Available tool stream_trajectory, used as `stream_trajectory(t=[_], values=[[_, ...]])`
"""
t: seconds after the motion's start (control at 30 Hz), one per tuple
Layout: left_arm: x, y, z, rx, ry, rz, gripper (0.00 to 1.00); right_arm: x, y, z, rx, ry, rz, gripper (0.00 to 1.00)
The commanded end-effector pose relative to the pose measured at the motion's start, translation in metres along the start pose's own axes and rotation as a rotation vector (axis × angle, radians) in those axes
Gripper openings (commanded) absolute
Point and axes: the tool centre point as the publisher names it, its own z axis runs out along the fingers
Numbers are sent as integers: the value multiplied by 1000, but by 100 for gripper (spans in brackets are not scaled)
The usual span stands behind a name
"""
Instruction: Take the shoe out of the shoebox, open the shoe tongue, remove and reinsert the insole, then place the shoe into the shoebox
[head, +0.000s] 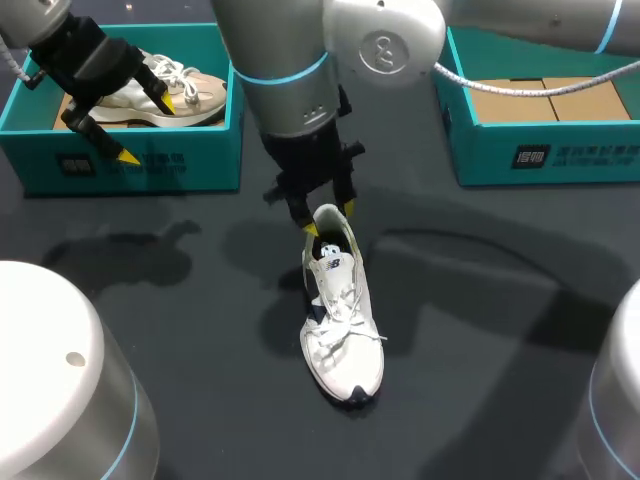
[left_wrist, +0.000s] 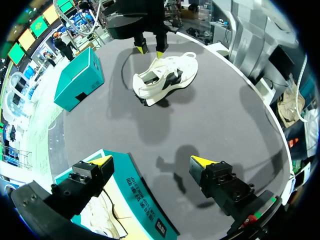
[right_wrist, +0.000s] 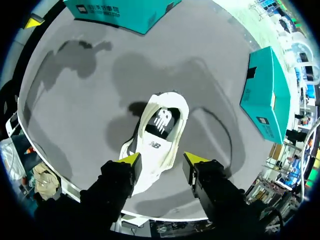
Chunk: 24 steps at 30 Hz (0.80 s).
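With the white shoe (head: 340, 330) on the table (head: 480, 330) between the left shoebox (head: 130, 165) and right shoebox (head: 540, 150), our right gripper (head: 328, 218), fingers narrowly open over its heel, should descend straight to pinch the insole (right_wrist: 161, 120), seemingly seated inside, while our left gripper (head: 147, 128) hangs wide open above the left shoebox.

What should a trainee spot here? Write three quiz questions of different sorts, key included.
1. True or false: the white shoe lies inside a shoebox.
2. Which gripper hangs over the white shoe's heel? A) left gripper B) right gripper C) neither
3. How many shoeboxes stand on the table?
Key: 1 false, it stands on the table between the boxes; 2 B; 3 two, the left shoebox and the right shoebox.
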Motion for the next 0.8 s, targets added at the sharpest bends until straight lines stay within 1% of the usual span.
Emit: stream_trajectory(t=[0.03,0.1,0.13,0.17,0.2,0.5,0.53,0.6,0.63,0.7,0.77,0.8], values=[[0,0,0,-2,1,1,100,-4,1,-9,-126,-99,-602,87],[0,0,0,-2,1,1,100,-7,0,-11,-186,-115,-736,100],[0,0,0,-2,1,1,100,-8,-3,-12,-232,-105,-856,100],[0,0,0,-2,1,1,100,-10,-6,-12,-261,-91,-927,100],[0,0,0,-2,1,1,100,-14,-9,-10,-251,-71,-928,100],[0,0,0,-2,1,1,100,-14,-9,-10,-251,-71,-928,100],[0,0,0,-2,1,1,100,-14,-4,-6,-268,-73,-986,100],[0,0,0,-2,1,1,100,-14,7,1,-248,-80,-1079,100],[0,0,0,-2,1,1,100,-14,11,3,-269,-96,-1111,100],[0,0,0,-2,1,1,100,-16,19,8,-256,-89,-1150,100],[0,0,0,-2,1,1,100,-18,29,13,-269,-85,-1187,100],[0,0,0,-2,1,1,100,-18,33,15,-256,-86,-1194,100]])
